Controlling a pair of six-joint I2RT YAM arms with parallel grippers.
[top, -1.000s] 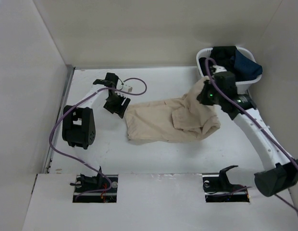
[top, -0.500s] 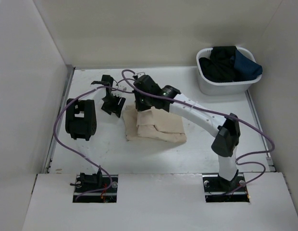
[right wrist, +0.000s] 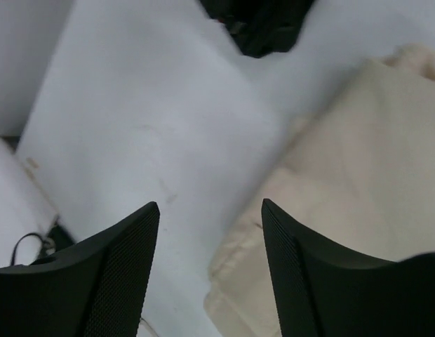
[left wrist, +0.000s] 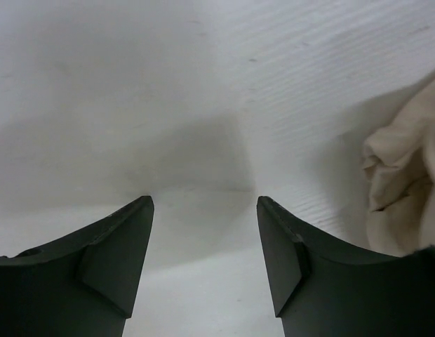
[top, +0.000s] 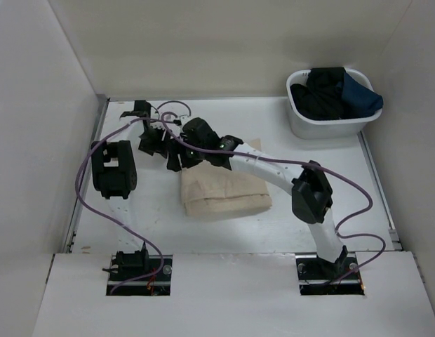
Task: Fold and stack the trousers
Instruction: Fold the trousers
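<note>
With jaws apart and empty, the left gripper [left wrist: 203, 203] and the right gripper [right wrist: 210, 207] are crowding together, risking a collision that could unfold the trousers [top: 224, 198].

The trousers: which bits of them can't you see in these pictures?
- Top view: the far edge of the trousers is hidden under the right gripper and its arm.
- Left wrist view: only a crumpled edge shows; the picture's right edge and one finger cut off the rest.
- Right wrist view: picture edges and a finger hide much.
- Inner folded layers: hidden in every view.
</note>
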